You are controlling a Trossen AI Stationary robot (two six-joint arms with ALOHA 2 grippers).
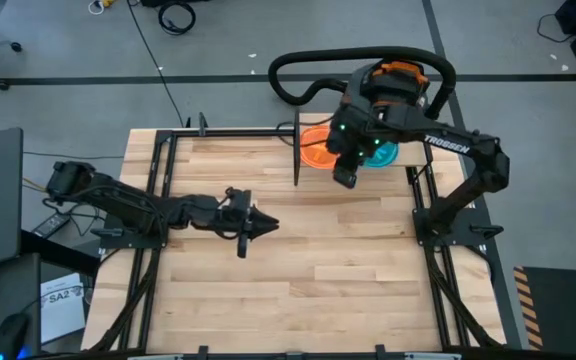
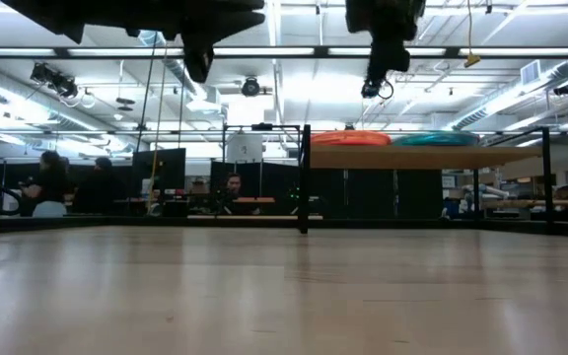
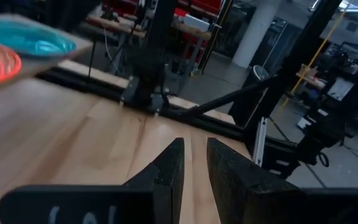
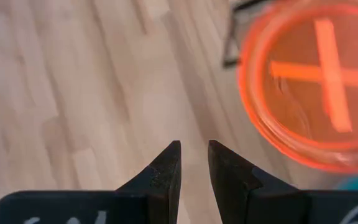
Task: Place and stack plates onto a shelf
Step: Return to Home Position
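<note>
Over shelf point(image 2: 412, 156) edge near plates point(image 1: 316, 152), right tool point(image 1: 345, 182), left tool point(image 1: 265, 224) well apart

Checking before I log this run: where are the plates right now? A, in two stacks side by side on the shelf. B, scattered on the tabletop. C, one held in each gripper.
A: the low view shows the orange stack and the blue-topped stack side by side on the shelf.
</note>
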